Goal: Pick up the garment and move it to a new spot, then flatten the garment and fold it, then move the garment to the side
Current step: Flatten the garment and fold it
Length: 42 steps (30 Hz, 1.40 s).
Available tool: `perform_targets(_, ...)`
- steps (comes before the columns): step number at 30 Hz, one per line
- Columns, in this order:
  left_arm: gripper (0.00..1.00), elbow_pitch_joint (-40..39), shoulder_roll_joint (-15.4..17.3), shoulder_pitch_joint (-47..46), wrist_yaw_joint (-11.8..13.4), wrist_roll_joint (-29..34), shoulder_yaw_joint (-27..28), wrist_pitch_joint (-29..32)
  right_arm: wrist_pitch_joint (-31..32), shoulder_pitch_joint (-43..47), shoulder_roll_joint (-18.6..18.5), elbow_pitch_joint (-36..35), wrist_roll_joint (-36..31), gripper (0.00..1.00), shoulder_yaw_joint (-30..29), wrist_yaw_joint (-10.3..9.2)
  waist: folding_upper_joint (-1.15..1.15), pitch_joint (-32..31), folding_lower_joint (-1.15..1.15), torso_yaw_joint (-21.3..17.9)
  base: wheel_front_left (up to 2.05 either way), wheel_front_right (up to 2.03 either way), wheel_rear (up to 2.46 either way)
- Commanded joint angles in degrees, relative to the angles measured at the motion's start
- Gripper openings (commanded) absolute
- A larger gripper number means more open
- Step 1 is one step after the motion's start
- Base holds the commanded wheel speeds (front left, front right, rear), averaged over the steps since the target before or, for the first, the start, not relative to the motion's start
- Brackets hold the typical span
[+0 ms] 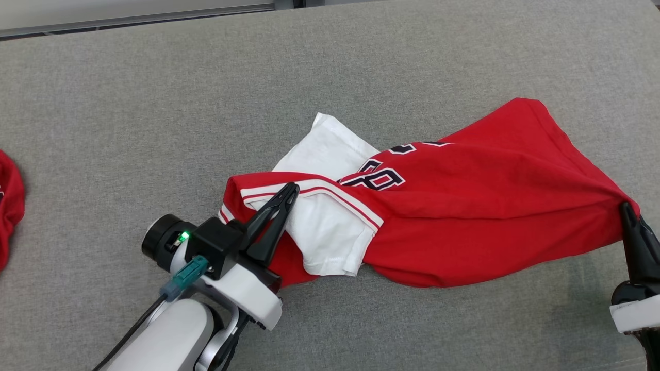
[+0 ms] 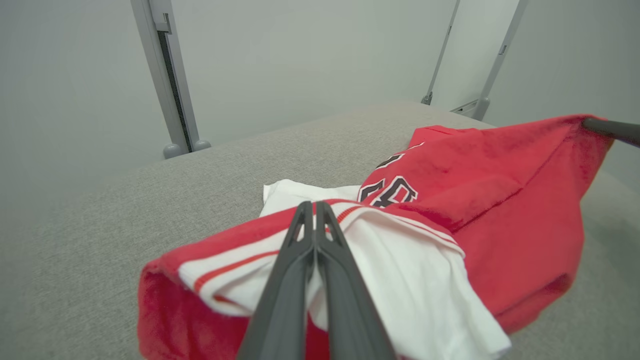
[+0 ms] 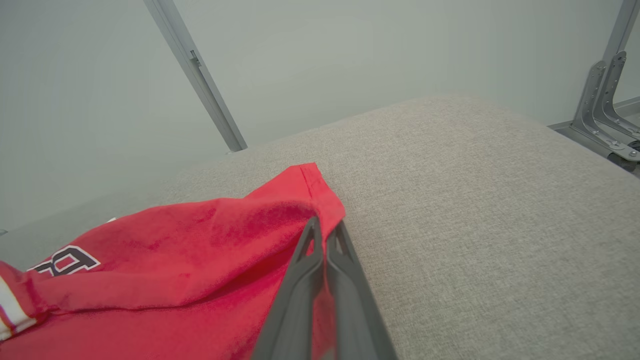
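The garment [image 1: 464, 206] is a red shirt with white sleeves, red-striped trim and dark letters, lying crumpled across the grey padded table [image 1: 206, 77]. My left gripper [image 1: 291, 189] is shut on its striped white sleeve edge at the left end; the left wrist view shows the gripper [image 2: 315, 207] pinching the garment [image 2: 490, 210] there. At the lower right my right gripper [image 1: 626, 208] is shut on the red hem corner, pulling the cloth into a point. In the right wrist view that gripper [image 3: 322, 225] clamps the garment [image 3: 200, 260] at its corner.
Another red cloth [image 1: 10, 206] lies at the table's left edge. Metal frame posts [image 2: 167, 75] and a bracket [image 3: 605, 100] stand beyond the table's far side. Bare grey table surface surrounds the garment.
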Motion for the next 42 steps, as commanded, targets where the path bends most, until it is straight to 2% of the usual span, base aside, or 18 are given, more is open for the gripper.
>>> perform_targets(1,0.00,-1.9,1.0,1.1,0.7,-0.4,0.6,-0.4,-0.5,0.3,-0.2,0.2,0.3,0.00,-0.3,-0.03,0.00,-0.1,0.00,0.2,0.00,0.00,0.00)
perform_targets(4,0.00,-6.9,2.3,2.9,1.7,-0.6,1.4,-0.7,-0.8,1.1,0.1,0.5,0.4,0.00,-0.5,-0.03,0.00,-0.5,0.00,0.8,0.00,0.00,0.00)
perform_targets(12,0.00,-12.5,2.4,-0.5,0.0,-1.5,1.5,0.8,-0.2,-0.7,0.2,0.7,0.4,0.00,1.4,-0.03,0.00,-1.4,0.00,1.0,0.00,0.00,0.00)
perform_targets(16,0.00,-7.8,0.1,-6.4,-2.2,-2.1,0.2,3.4,0.0,-1.5,-0.2,0.5,0.4,0.00,2.1,-0.03,0.00,-0.4,0.00,0.1,0.00,0.00,0.00)
perform_targets(19,0.00,1.0,-4.0,-13.0,-3.9,-2.4,-0.8,5.1,0.0,-2.0,-0.3,0.5,0.4,0.00,2.4,-0.03,0.00,0.9,0.00,-0.4,0.00,0.00,0.00)
perform_targets(21,0.00,7.5,-7.5,-17.6,-3.2,-1.6,-0.2,2.5,0.1,-2.6,-0.1,0.4,0.2,0.00,2.8,-0.03,0.00,1.8,0.00,-0.8,0.00,0.00,0.00)
perform_targets(22,0.53,10.5,-9.0,-19.7,-2.5,-0.5,0.1,0.1,0.1,-2.9,0.1,0.3,0.1,0.00,3.1,-0.03,0.00,2.2,0.00,-1.2,0.00,0.00,0.00)
perform_targets(23,1.00,12.5,-10.5,-21.1,-1.9,0.3,0.3,-2.5,0.1,-3.1,0.2,0.4,0.0,0.00,3.3,-0.03,0.00,2.6,0.00,-1.6,0.00,0.00,0.00)
perform_targets(25,1.00,14.4,-12.5,-22.3,-1.4,0.1,1.1,-5.3,-0.3,-3.1,0.2,0.7,0.1,0.00,3.1,-0.03,0.00,3.0,0.00,-1.7,0.00,0.00,0.00)
perform_targets(28,1.00,13.6,-13.1,-20.0,-1.2,1.1,1.8,-6.8,-0.9,-2.3,0.3,1.1,0.3,0.00,2.5,-0.03,0.00,3.2,0.00,-1.1,0.00,0.00,0.00)
perform_targets(31,1.00,12.5,-11.9,-17.1,-0.9,1.4,2.3,-6.9,-1.1,-2.1,0.6,1.4,0.2,0.00,2.4,-0.03,0.00,3.0,0.00,-0.6,0.00,0.00,0.00)
perform_targets(35,1.00,10.7,-8.9,-11.0,1.0,2.2,2.8,-6.9,-1.4,-1.8,1.1,1.7,0.5,0.00,2.9,-0.03,0.00,2.8,0.00,0.5,0.00,0.00,0.00)
perform_targets(38,1.00,11.9,-6.9,-9.2,2.2,3.4,1.8,-4.6,-1.1,-2.2,1.1,1.7,0.4,0.00,3.4,-0.03,0.00,2.9,0.00,1.3,0.00,0.00,0.00)
perform_targets(42,1.00,13.7,-7.5,-11.4,1.1,4.4,-0.9,-0.2,-0.6,-3.6,0.9,1.5,0.4,0.00,4.1,-0.03,0.00,3.3,0.00,1.4,0.00,0.00,0.00)
